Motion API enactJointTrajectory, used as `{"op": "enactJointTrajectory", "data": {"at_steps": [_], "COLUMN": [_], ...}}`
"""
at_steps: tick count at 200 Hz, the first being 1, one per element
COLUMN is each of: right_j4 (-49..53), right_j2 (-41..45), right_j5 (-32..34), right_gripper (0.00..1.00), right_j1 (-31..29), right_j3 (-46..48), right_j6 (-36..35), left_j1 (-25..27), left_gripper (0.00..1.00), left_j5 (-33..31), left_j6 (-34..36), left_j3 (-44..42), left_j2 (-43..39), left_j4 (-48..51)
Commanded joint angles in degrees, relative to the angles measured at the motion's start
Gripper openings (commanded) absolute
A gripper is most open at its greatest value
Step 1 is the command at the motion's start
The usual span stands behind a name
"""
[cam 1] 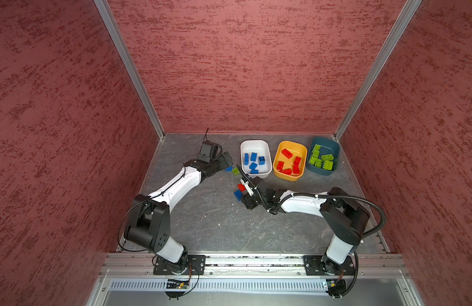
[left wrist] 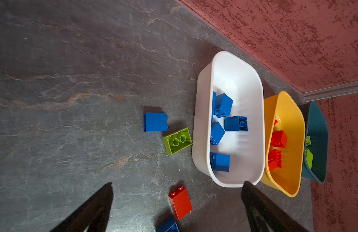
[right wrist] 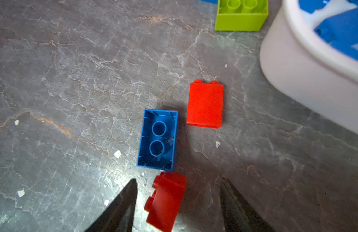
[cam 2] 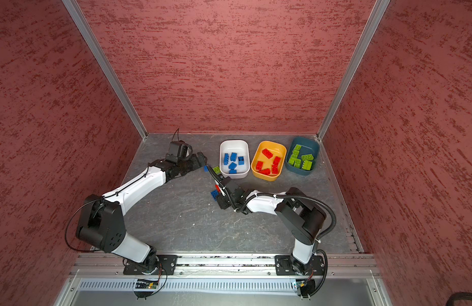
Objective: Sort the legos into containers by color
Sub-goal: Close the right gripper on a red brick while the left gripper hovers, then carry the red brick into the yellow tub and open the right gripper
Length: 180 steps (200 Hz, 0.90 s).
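Right-arm pick of a red brick. The right gripper [right wrist: 178,179] stands low over the table [right wrist: 73,80], jaws partly open and straddling the red brick [right wrist: 166,200]. A gap shows on each side, so nothing is gripped. The brick, blurred here, lies on its side just beside the end of an upturned blue brick [right wrist: 158,140], in front of the white tub [right wrist: 294,80] and well apart from the yellow tub [cam 1: 290,143]. Its long axis runs roughly along the fingers' reach, slightly skewed; its studs point sideways toward one finger [right wrist: 123,204]. Judged step: grasp, then transfer. The next move calls for closing across the short width, lifting clear of the blue brick, and carrying past the white tub to the yellow tub, which holds the reds. The left gripper [left wrist: 178,183] hangs wide and empty near the white tub. Also loose: a second red brick [right wrist: 205,104], a green brick [right wrist: 241,16] and another blue brick [left wrist: 155,122]; greens belong in the teal tub [cam 1: 325,139]
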State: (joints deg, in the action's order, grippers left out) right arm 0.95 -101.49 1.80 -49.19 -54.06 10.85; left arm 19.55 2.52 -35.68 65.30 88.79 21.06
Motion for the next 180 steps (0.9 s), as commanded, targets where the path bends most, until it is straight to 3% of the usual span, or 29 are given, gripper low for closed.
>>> {"op": "enactJointTrajectory", "data": {"at_steps": [1, 24, 90, 148, 180], "right_j4": [0.71, 1.23, 0.68, -0.73, -3.13], "right_j2": [-0.36, -1.51, -4.47, 3.51, 11.01], "right_j5": [1.20, -2.81, -1.41, 0.58, -2.14], "right_gripper": [0.60, 0.55, 0.41, 0.26, 0.24], "right_j1": [-0.12, -0.28, -0.91, 0.85, 6.87], "right_j3": [-0.53, -0.65, -2.34, 2.43, 6.36], "right_j6": [-1.98, -3.29, -1.89, -2.73, -1.09], "left_j1": [-0.46, -0.39, -0.39, -0.25, 0.21], "left_gripper": [0.99, 1.00, 1.00, 0.99, 0.99], "left_j5": [-0.93, -0.69, -0.41, -0.38, -0.39], "left_j6": [-0.67, -0.71, -0.71, -0.62, -0.22], "left_j3": [-0.50, 0.00, 0.53, 0.70, 1.45], "left_j2": [-0.82, -0.12, 0.50, 1.72, 2.66], "left_j4": [0.74, 0.74, 1.13, 1.48, 1.96]}}
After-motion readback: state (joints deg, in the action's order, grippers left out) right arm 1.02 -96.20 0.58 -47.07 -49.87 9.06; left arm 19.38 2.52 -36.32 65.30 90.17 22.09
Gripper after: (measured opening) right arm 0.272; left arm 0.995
